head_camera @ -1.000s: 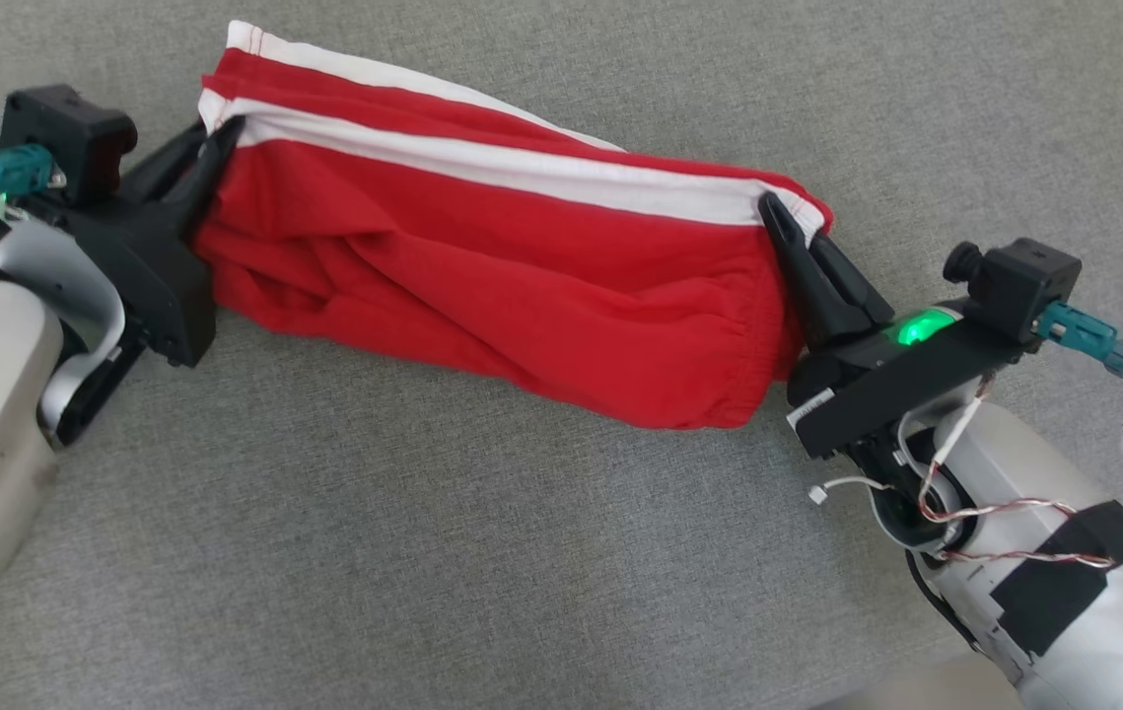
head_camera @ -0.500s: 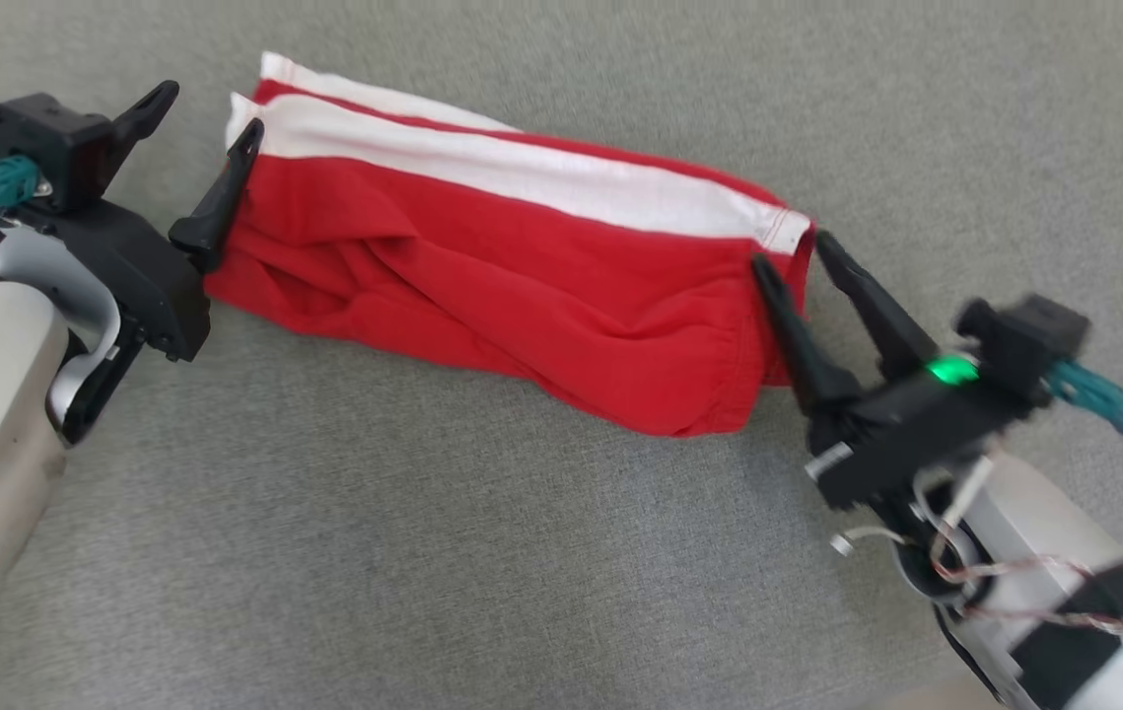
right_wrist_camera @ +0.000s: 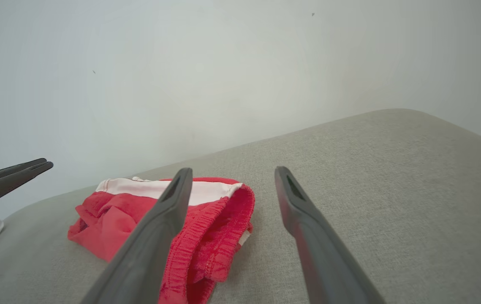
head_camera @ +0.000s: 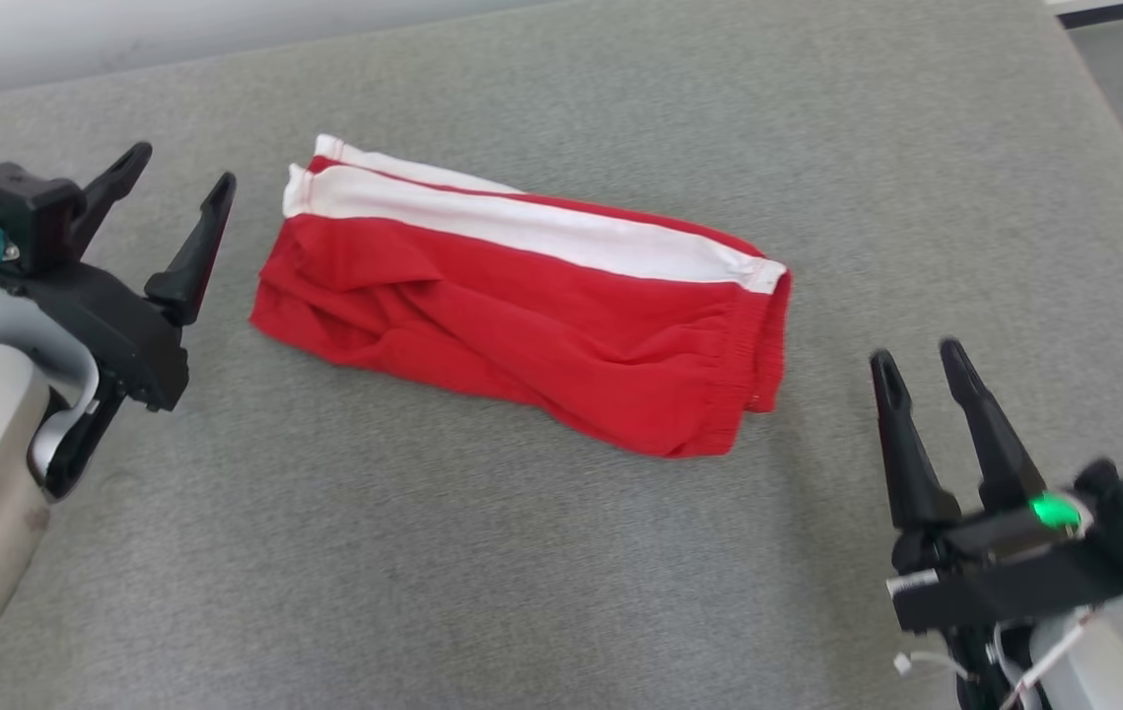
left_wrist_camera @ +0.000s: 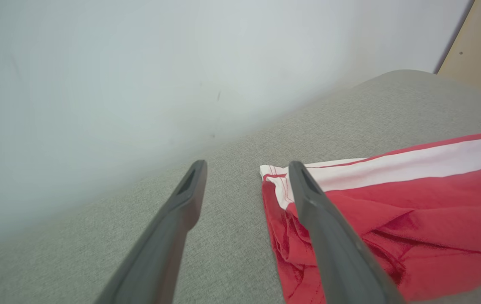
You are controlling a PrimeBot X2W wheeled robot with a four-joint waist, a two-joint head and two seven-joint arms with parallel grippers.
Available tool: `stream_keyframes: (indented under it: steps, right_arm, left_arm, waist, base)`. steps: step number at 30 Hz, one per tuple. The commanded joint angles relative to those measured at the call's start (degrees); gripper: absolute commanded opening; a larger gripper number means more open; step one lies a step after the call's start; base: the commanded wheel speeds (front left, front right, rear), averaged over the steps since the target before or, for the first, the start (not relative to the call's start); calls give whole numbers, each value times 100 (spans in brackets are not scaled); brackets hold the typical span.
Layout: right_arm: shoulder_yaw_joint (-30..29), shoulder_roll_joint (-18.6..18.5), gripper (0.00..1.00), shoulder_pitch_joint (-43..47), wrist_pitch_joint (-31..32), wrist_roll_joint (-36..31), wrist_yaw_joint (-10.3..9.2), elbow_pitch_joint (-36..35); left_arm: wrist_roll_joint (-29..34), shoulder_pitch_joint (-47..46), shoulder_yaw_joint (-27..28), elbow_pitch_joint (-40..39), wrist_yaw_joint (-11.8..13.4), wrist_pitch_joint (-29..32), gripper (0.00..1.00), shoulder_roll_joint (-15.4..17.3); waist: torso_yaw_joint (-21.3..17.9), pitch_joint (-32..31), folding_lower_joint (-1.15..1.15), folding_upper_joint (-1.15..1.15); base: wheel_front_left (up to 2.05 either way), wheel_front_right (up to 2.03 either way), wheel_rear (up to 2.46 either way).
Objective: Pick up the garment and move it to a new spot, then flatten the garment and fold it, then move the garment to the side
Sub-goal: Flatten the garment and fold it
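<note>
Garment lies folded on grey cushion, btwn hands: just right of left hand, fwd-left of right hand. Both spread wide, empty (prob. clear so fold isn't dragged).

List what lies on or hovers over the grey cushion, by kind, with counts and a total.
red and white garment: 1
grippers, both open: 2 (left gripper, right gripper)
Total: 3
</note>
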Motion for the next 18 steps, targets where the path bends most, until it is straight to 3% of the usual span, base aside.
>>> stream_keyframes:
  steps: [1,7,18]
  right_arm:
    - [-145,170,100,256,-25,-133,3,-122]
    - [-234,450,100,542,-25,-301,3,-259]
    - [-101,626,100,380,-25,-395,3,-229]
  left_arm:
    - [-37,69,-49,-5,11,1,100,39]
    - [-408,-131,-393,-45,11,701,100,150]
    - [-980,-242,-978,241,11,1987,100,291]
  waist:
    - [-134,-85,1,0]
    - [-368,-57,1,0]
    - [-653,95,1,0]
  base:
    - [0,0,0]
    - [0,0,0]
    - [0,0,0]
